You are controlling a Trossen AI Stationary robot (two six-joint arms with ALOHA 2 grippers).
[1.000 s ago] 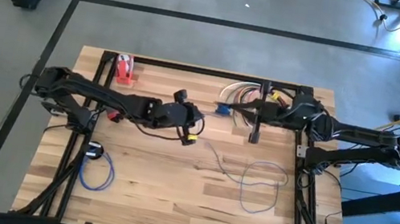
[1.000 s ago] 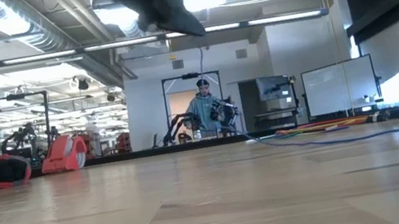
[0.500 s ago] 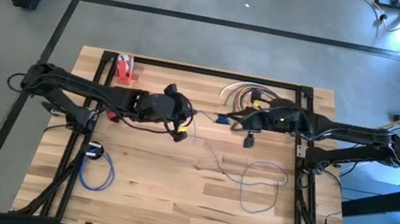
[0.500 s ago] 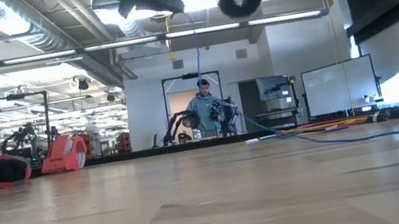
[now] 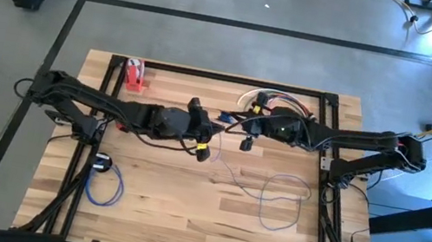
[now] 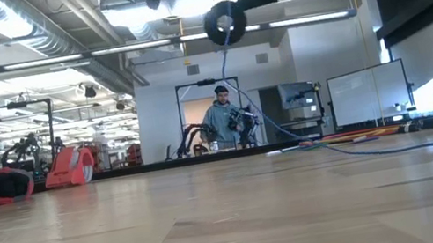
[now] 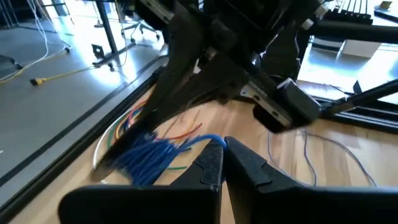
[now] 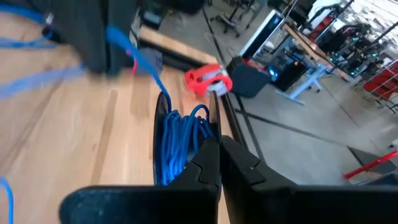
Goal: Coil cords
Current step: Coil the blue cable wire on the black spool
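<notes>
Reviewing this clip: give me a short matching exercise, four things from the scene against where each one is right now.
Things:
1. blue cord bundle
2. coiled blue cord
3. red tape dispenser
4. loose blue cord loop

Places:
A. far edge of the table, on the left arm's side
B. lying on the table's right half
C. held up between both grippers at mid table
D. near left corner of the table

Pairs: 1-C, 2-D, 3-A, 4-B

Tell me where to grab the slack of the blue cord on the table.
Grip the blue cord on the single strand between the bundle held by the left gripper and right gripper and its wide loop. Come straight down, fingers across it: there it lies flat on the table, apart from the other wires.
</notes>
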